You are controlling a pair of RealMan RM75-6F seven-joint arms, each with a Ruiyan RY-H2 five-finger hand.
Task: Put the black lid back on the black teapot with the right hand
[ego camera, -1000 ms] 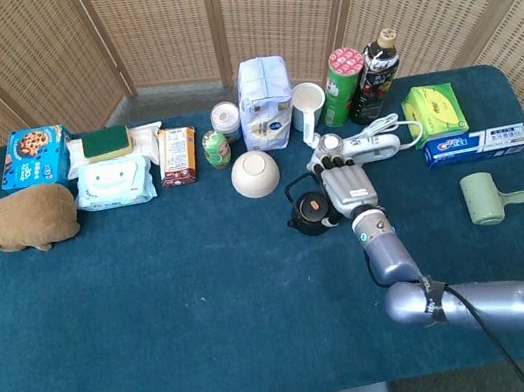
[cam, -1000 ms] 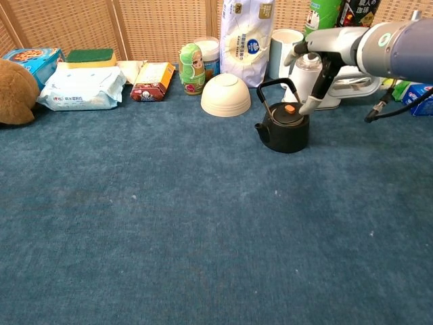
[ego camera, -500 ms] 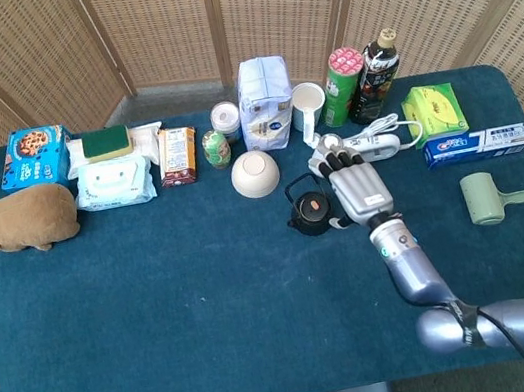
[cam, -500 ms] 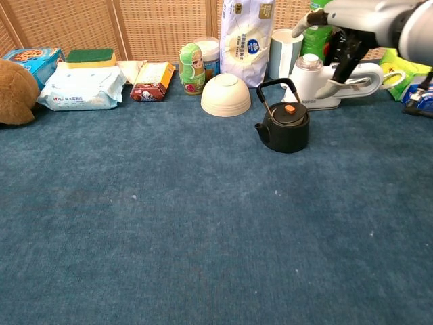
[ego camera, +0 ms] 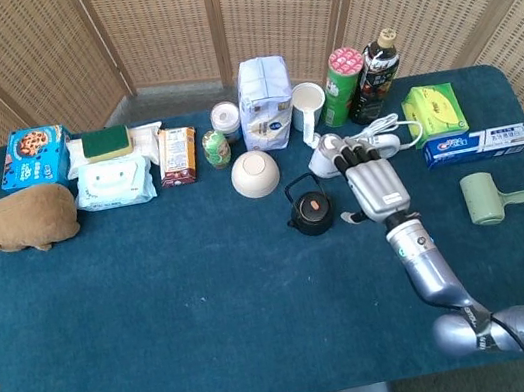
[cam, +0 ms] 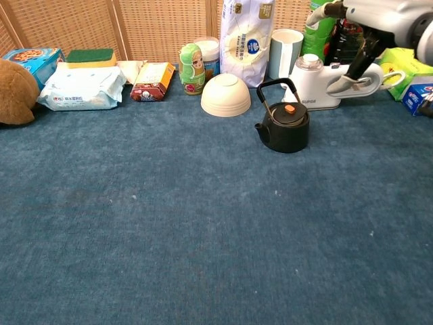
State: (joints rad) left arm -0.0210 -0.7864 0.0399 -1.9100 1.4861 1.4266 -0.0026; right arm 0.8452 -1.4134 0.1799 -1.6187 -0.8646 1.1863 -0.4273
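we see the round black lid with an orange knob (ego camera: 311,205) seated on the black cast-iron teapot (ego camera: 309,214). our silver right hand (ego camera: 374,186) hovers at its 3 o'clock, apart from it, fingers spread and holding nothing.

Even, bright, diffuse light fills both views, leaving only soft, short shadows under the teapot (cam: 285,126) and bowl (cam: 225,95), with no strong glare, sharp focus across the table (ego camera: 160,305), and slight softness toward the chest view's edges.
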